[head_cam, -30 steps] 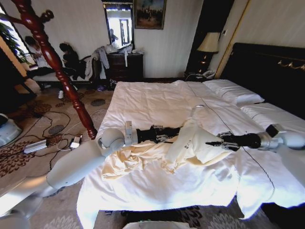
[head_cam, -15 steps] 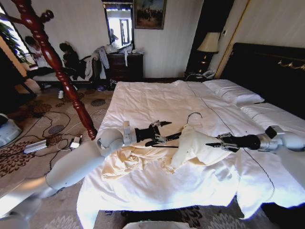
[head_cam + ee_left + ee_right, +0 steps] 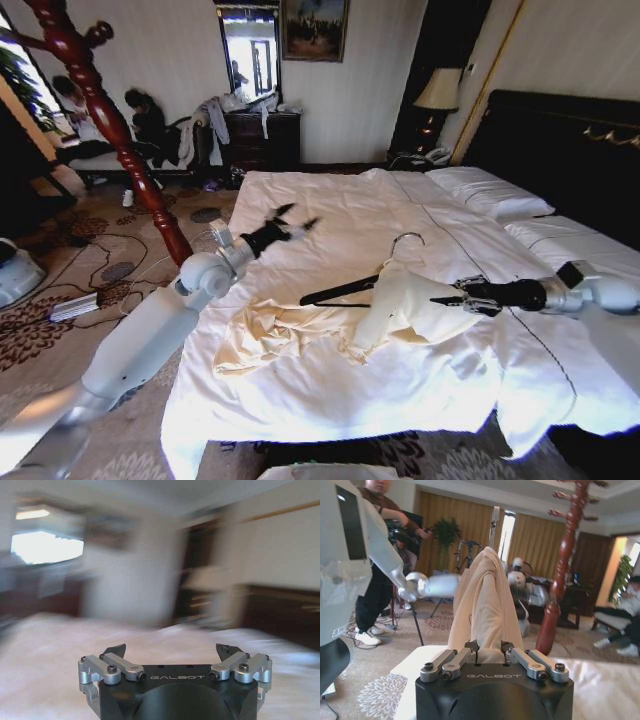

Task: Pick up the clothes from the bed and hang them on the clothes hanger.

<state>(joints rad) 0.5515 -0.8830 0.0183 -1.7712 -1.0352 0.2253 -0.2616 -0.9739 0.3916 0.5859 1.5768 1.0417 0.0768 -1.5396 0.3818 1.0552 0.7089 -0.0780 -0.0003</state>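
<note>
The cream clothes point(image 3: 400, 305) lie on the bed point(image 3: 330, 200), one part draped over the clothes hanger point(image 3: 340, 290), the rest crumpled toward the bed's left side. The hanger's black arm sticks out left and its silver hook point(image 3: 405, 240) points up. My right gripper point(image 3: 450, 300) is shut on the clothes at the hanger's right shoulder; the right wrist view shows the gripper point(image 3: 489, 647) pinching the cream clothes point(image 3: 487, 605). My left gripper point(image 3: 285, 222) hangs open above the bed's left part, away from the hanger, with nothing between the fingers point(image 3: 114, 651).
A red-brown turned wooden coat stand point(image 3: 110, 120) rises left of the bed, also visible in the right wrist view point(image 3: 565, 570). Cables point(image 3: 100, 290) lie on the carpet beneath it. White pillows point(image 3: 490, 190) and a black headboard point(image 3: 560, 140) are at the right.
My left gripper opened, let go of the hanger and swung to the left, away from it. The hanger stayed held up above the duvet. The right gripper stayed put.
</note>
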